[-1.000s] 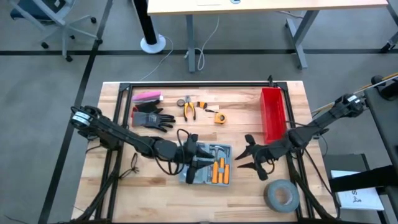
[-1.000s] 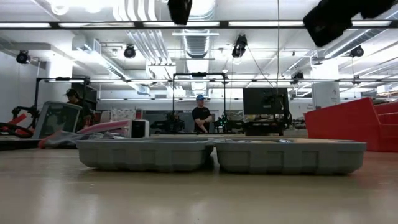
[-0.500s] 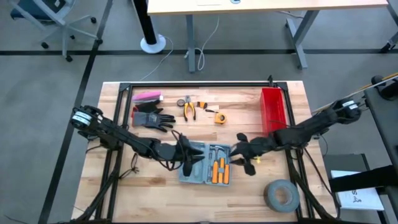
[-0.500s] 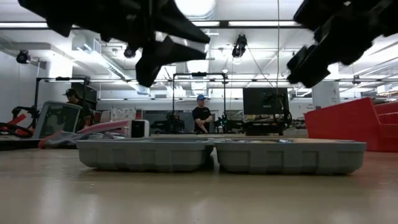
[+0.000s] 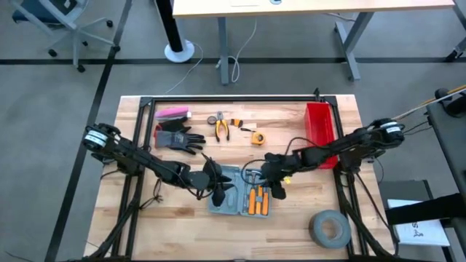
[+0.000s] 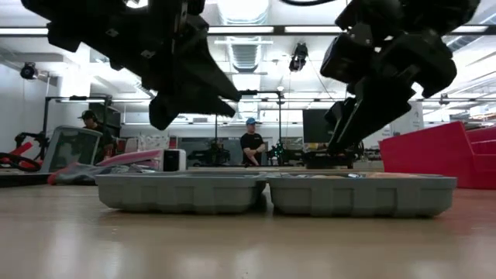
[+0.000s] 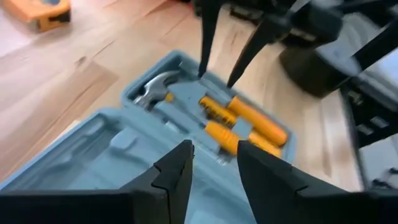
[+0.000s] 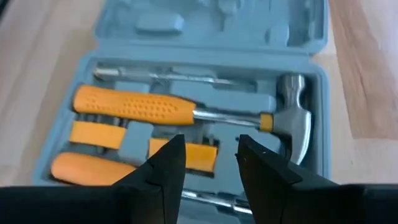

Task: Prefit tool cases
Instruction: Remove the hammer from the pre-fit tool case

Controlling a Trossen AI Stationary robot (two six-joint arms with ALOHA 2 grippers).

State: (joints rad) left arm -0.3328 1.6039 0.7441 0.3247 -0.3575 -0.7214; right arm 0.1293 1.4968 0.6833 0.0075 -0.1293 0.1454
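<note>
The grey-blue tool case (image 5: 231, 177) lies open and flat on the wooden table, both halves resting on their backs (image 6: 275, 194). Its right half holds a hammer (image 8: 293, 127) and orange-handled tools (image 8: 134, 104) in moulded slots. The left half (image 7: 93, 158) shows bare slots. My left gripper (image 5: 216, 182) hangs open over the case's left half. My right gripper (image 5: 271, 178) hangs open over the right half, slanting down. In the low view both grippers (image 6: 194, 89) (image 6: 364, 108) stand above the case's rims. Nothing is between either pair of fingers (image 7: 214, 165) (image 8: 210, 163).
A red bin (image 5: 318, 135) stands at the right. A grey tape roll (image 5: 329, 228) lies near the front right corner. A black glove (image 5: 177, 138), pliers (image 5: 220, 126), a yellow tape measure (image 5: 257, 136) and a pink object (image 5: 172, 113) lie at the back. People stand in the room beyond.
My right gripper has swung from beside the case toward the table's left and come down over the case's right half. My left gripper has sunk toward the left half and rolled. The case has stayed where it was.
</note>
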